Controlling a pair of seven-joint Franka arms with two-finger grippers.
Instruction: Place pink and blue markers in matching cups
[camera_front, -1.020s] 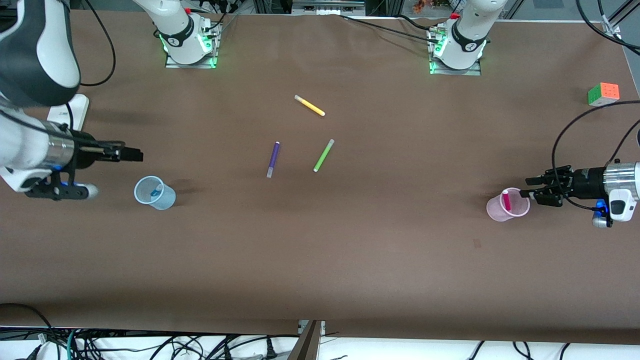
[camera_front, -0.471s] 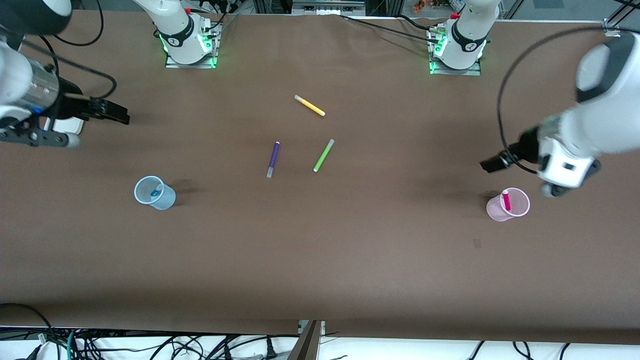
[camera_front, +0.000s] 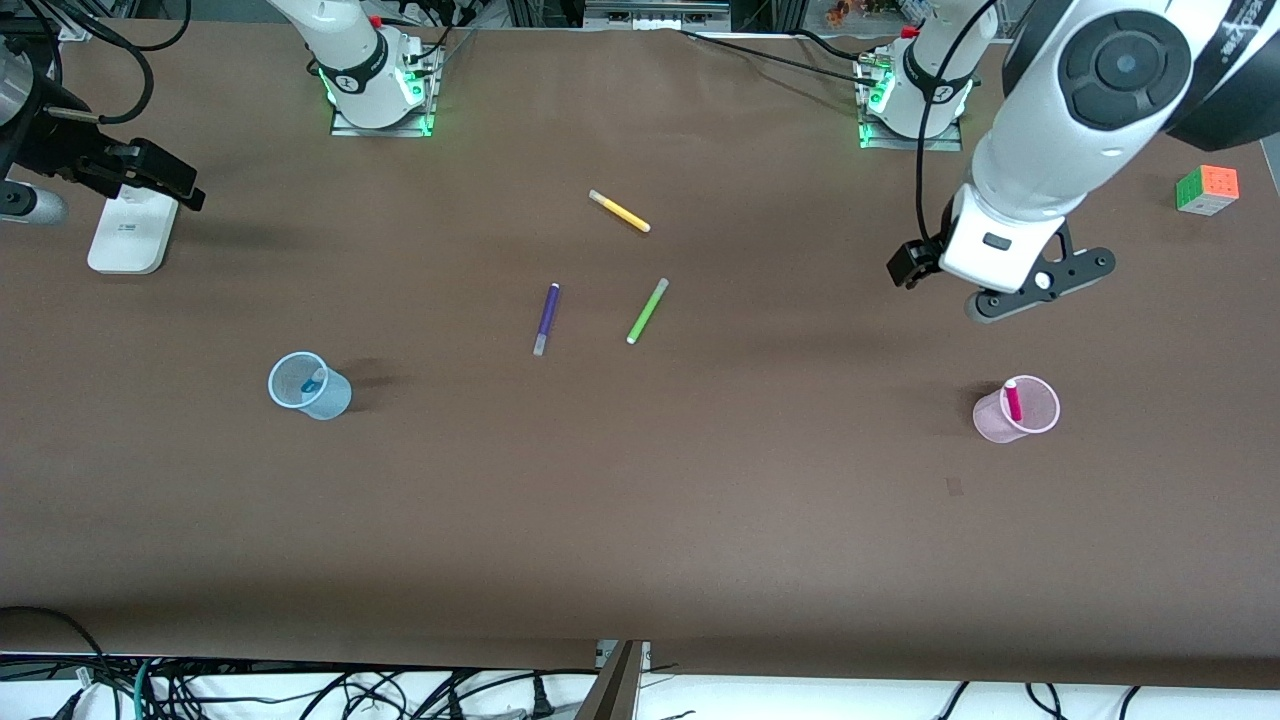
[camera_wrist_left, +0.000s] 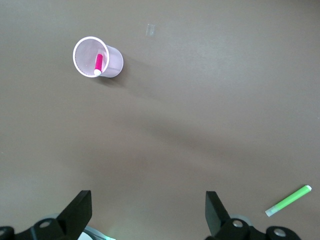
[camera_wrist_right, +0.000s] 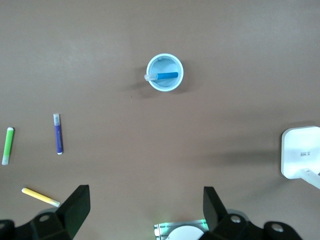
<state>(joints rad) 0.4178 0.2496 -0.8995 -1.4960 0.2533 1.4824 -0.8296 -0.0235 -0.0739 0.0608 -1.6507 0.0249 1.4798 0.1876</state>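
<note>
The pink marker (camera_front: 1013, 400) stands in the pale pink cup (camera_front: 1040, 418) toward the left arm's end of the table. The blue marker (camera_front: 312, 380) lies in the light blue cup (camera_front: 335, 398) toward the right arm's end. My left gripper (camera_front: 903, 268) is open and empty, up in the air over bare table, apart from the pink cup. My right gripper (camera_front: 180, 185) is open and empty, high over bare table. The left wrist view shows the pink cup (camera_wrist_left: 114, 62) with its marker (camera_wrist_left: 98, 63). The right wrist view shows the blue cup (camera_wrist_right: 165, 56) with its marker (camera_wrist_right: 166, 75).
A yellow pen (camera_front: 619, 211), a purple pen (camera_front: 545, 318) and a lime-green pen (camera_front: 647, 310) lie mid-table. A white device (camera_front: 130, 228) sits near the right arm's end. A colour cube (camera_front: 1207, 188) sits near the left arm's end.
Both grippers have risen and drawn away from their cups toward the arms' bases. The markers and cups have stayed in place.
</note>
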